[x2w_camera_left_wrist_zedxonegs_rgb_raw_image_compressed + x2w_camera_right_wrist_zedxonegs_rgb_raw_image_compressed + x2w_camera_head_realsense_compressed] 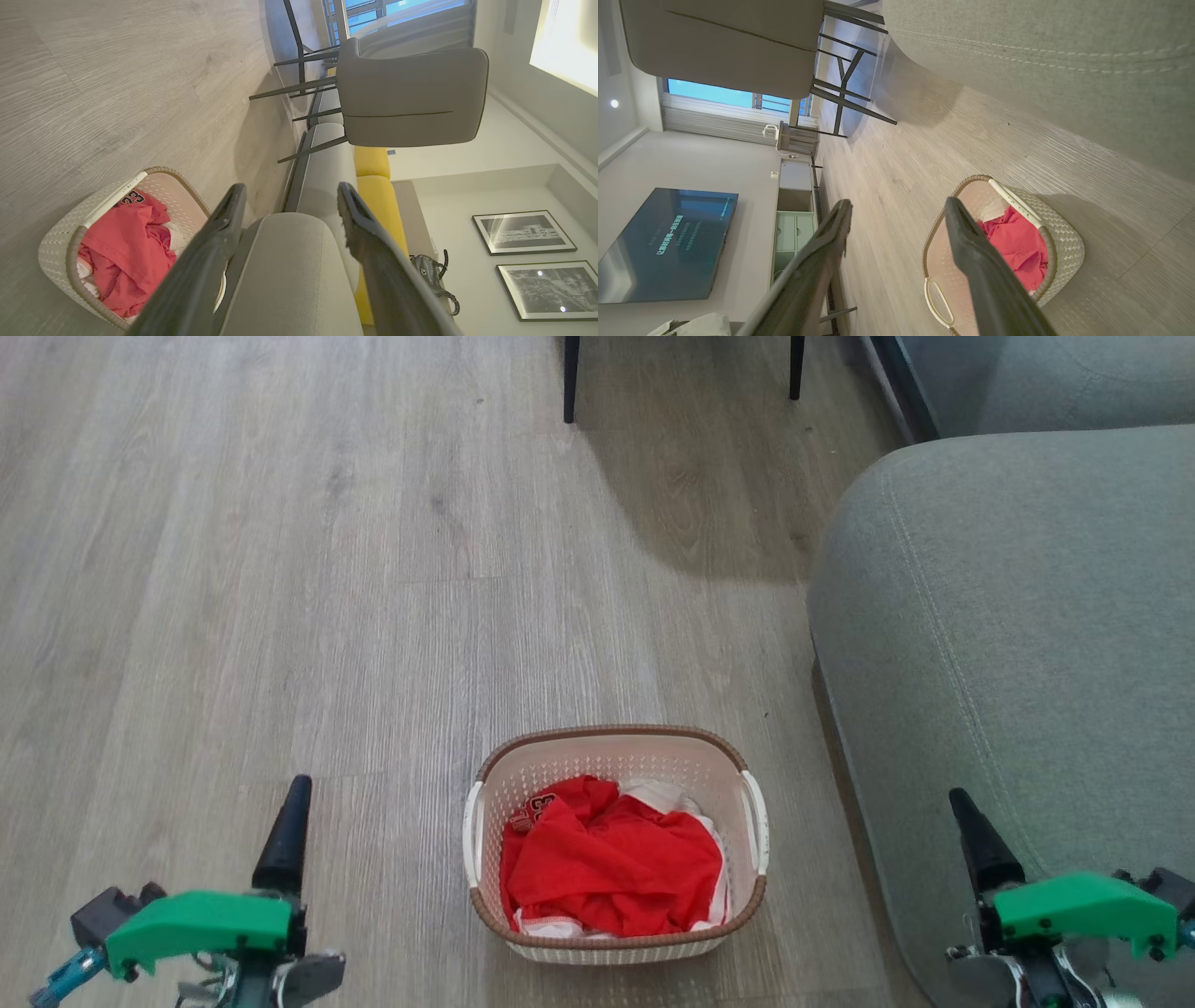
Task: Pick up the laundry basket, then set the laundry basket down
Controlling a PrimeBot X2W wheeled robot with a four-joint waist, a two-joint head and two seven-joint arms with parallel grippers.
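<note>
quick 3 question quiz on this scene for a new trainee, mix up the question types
1. True or false: the laundry basket is empty.
2. The left hand and right hand are: A) both open, holding nothing; B) both shut on the basket's handles; C) lifting the basket.
3. Fill in: by the robot's sides, the grey sofa stands to the basket's ____.
Key: 1 false, red clothes lie in it; 2 A; 3 right.

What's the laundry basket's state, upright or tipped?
Upright: the laundry basket sits flat on the floor, rim up, red clothes inside.
</note>
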